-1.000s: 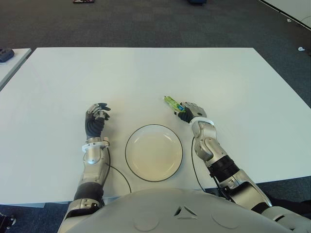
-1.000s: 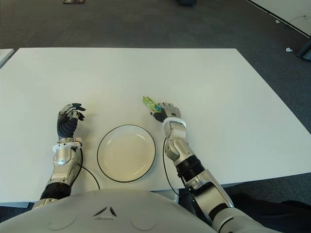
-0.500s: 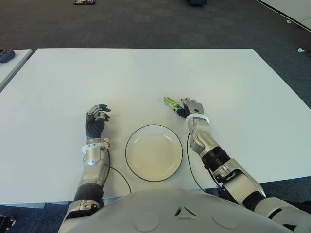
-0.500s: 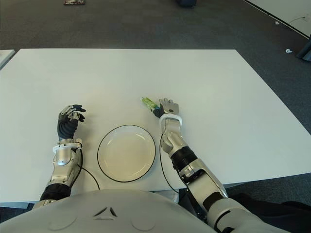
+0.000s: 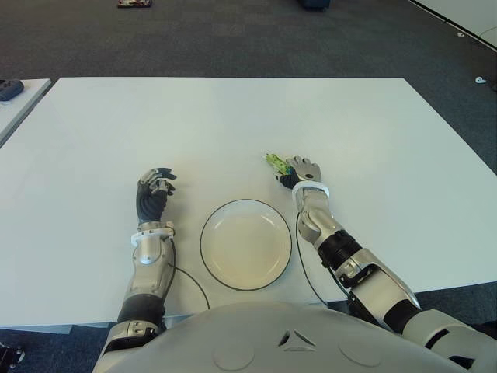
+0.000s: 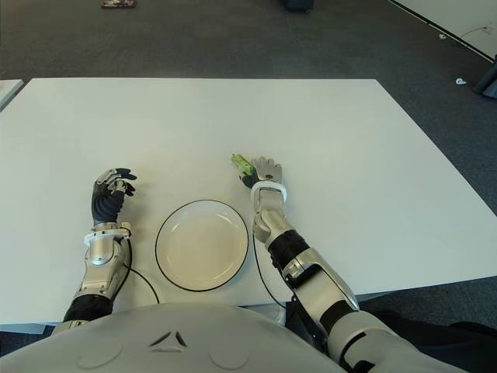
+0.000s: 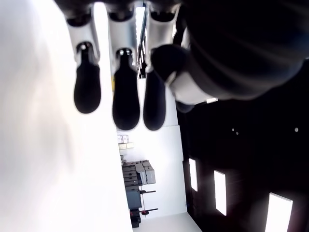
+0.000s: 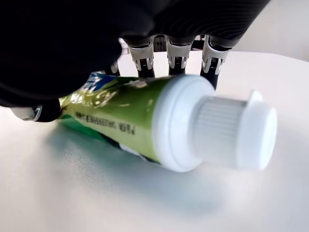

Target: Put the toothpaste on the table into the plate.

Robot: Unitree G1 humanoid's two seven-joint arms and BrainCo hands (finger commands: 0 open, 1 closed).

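The toothpaste (image 8: pixel 145 121) is a small green tube with some blue near its flat end and small dark print along its side. It has a wide white shoulder and a white ribbed cap, which is closed. The tube lies on its side on the white table (image 5: pixel 233 124), near the middle of the tabletop and a little toward the right edge.

The plate (image 5: pixel 246 244) is round and cream-white with a thin dark rim. It stands flat close to the near edge of the table, and nothing is in it. The toothpaste lies beyond its far right side, near it but not touching.
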